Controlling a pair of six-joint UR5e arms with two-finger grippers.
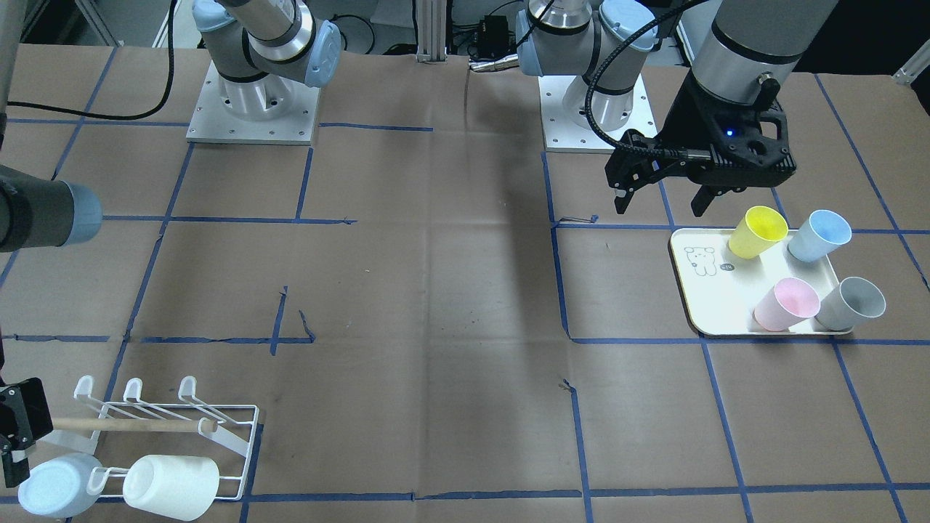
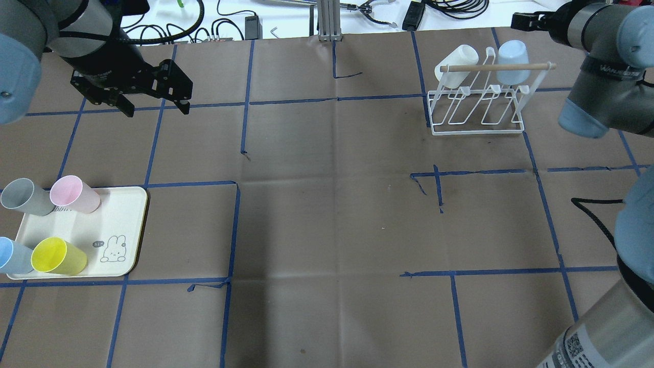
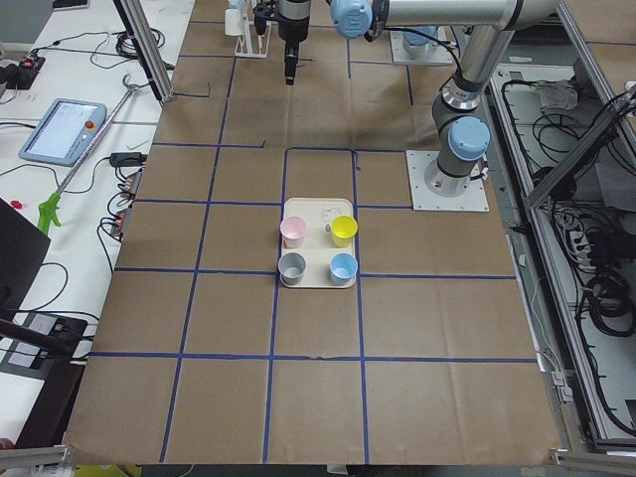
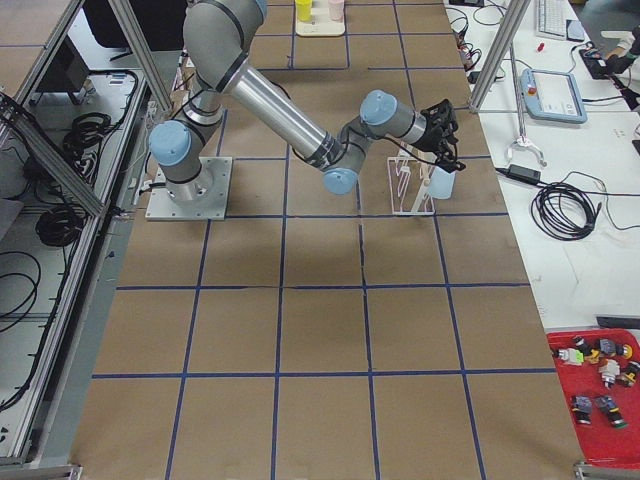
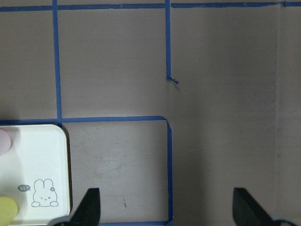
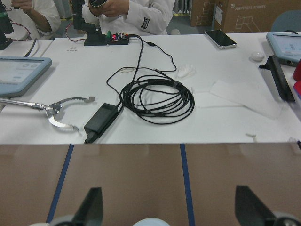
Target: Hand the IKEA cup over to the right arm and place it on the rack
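In the overhead view's upper right, the pale-blue cup (image 2: 512,61) leans well over, axis nearer level than upright, beside one white cup (image 2: 456,59) on the rack (image 2: 477,115), while four cups stand on the tray (image 2: 127,225) and both the right gripper (image 6: 169,207) and left gripper (image 1: 661,207) gape empty.

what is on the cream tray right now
The tray holds four upright cups: yellow cup, light blue cup, pink cup, grey cup. An animal drawing shows on its bare part. The surface beneath the cups is covered, so cannot be seen.
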